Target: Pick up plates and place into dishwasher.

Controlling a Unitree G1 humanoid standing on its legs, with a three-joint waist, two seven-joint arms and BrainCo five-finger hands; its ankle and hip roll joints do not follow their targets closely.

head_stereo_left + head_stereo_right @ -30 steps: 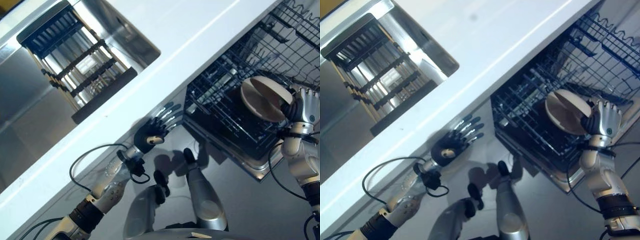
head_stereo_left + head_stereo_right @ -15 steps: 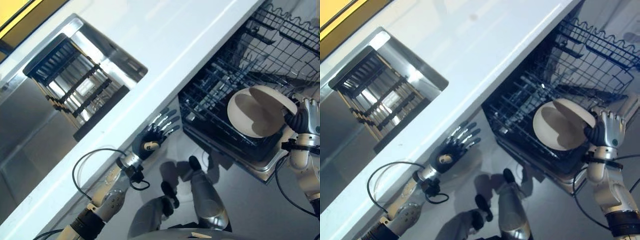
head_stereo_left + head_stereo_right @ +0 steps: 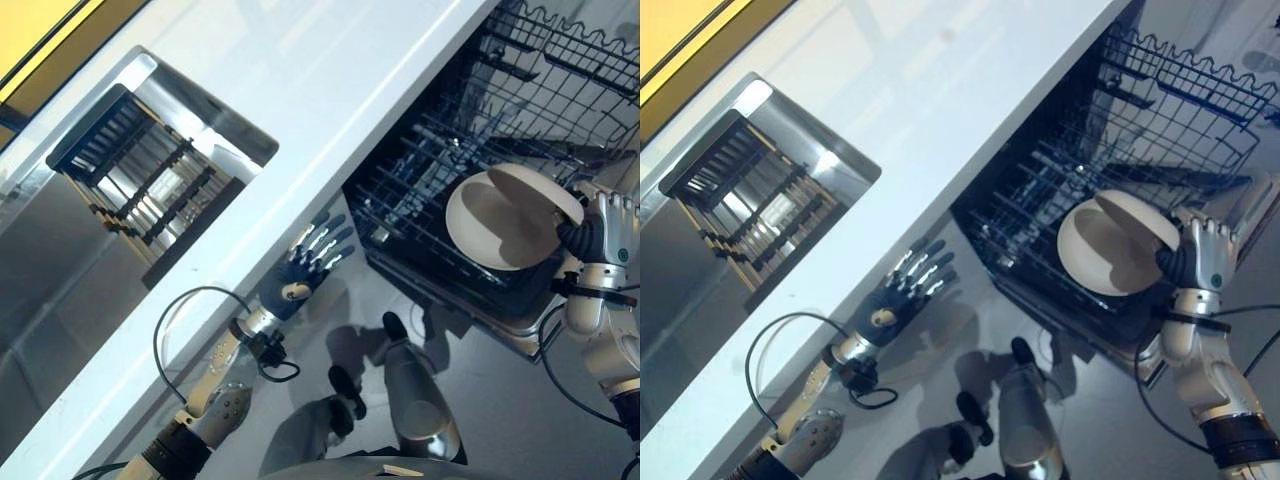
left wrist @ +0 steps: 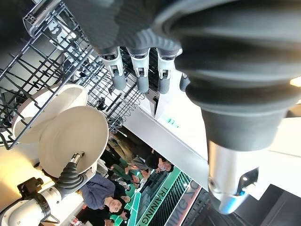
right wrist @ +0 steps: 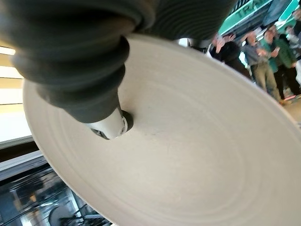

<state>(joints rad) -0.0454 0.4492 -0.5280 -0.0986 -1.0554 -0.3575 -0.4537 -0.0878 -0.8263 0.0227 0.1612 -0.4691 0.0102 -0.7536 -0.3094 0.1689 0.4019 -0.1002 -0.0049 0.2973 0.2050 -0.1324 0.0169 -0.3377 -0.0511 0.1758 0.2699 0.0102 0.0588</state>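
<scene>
We hold the plate (image 3: 535, 190) pinched by its rim in our right hand (image 3: 598, 232), thumb pressed on its face, over the near part of the dishwasher rack (image 3: 520, 110), just above a plate already lying (image 3: 495, 225) there. To seat it well, we should keep it upright, line its edge with a free slot between the tines, and lower gently before letting go. Our left hand (image 3: 305, 265) hangs idle below the counter edge (image 3: 300, 130), fingers straight and slightly spread.
</scene>
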